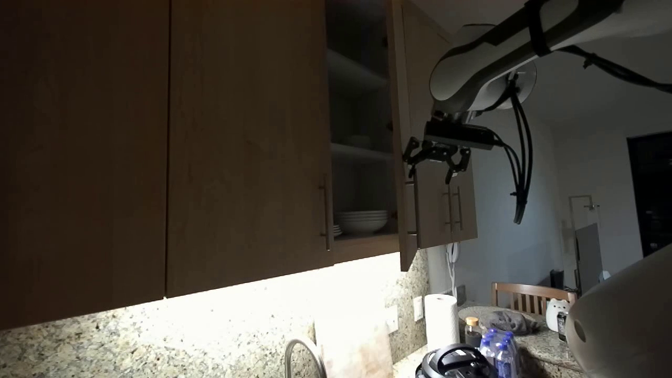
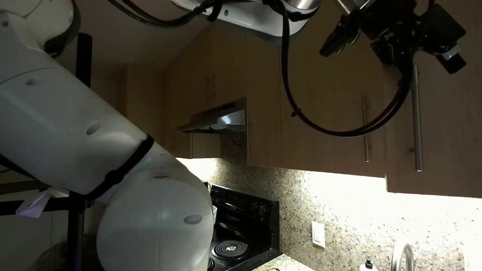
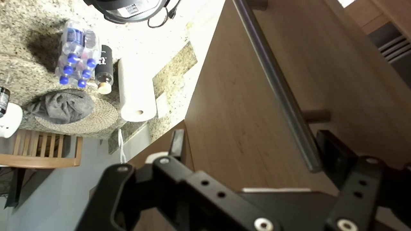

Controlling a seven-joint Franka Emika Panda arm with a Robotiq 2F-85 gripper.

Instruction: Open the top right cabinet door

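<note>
Wrist view: we read the gripper (image 3: pixel 252 141) as spread, its two black fingers (image 3: pixel 335 157) wide apart. One end of the slim metal bar handle (image 3: pixel 278 86) lies between them, just beside the finger on the right; whether they touch, we cannot tell. Behind the handle, the flat tan-brown wood of the top right cabinet door (image 3: pixel 237 106) fills much of the right.

In an exterior view we note the door ajar, its free edge standing out to the near side, the inside of the wall cabinet (image 1: pixel 362 110) exposed to its left. Pale shelves (image 1: pixel 359 152) show there, with a stack of white bowls (image 1: pixel 362 221); stacked dishes (image 1: pixel 337 230) sit left of the bowls, partly hidden behind the neighboring wood door (image 1: pixel 247 131). That neighbor lies closed, with a similar handle (image 1: pixel 326 212) on its right edge. In both exterior views we find the ajar door's handle along its free edge, and the gripper near it at the end of the robot arm (image 1: pixel 488 58).

Across the granite countertop (image 3: pixel 22 38) we log a black appliance (image 1: pixel 457 362), an upright paper towel roll (image 3: pixel 136 89), a pack of blue-capped bottles (image 3: pixel 74 37), a dark tan-capped bottle (image 3: pixel 104 62), and a gray cloth (image 3: pixel 64 106) lying partly on a round woven placemat (image 3: pixel 106 115). A slatted wooden chair (image 3: pixel 41 161) stands beyond, at the far right. Toward the left, an exterior view gives us a range hood (image 2: pixel 226 116) and a black coil stove (image 2: pixel 244 203).
</note>
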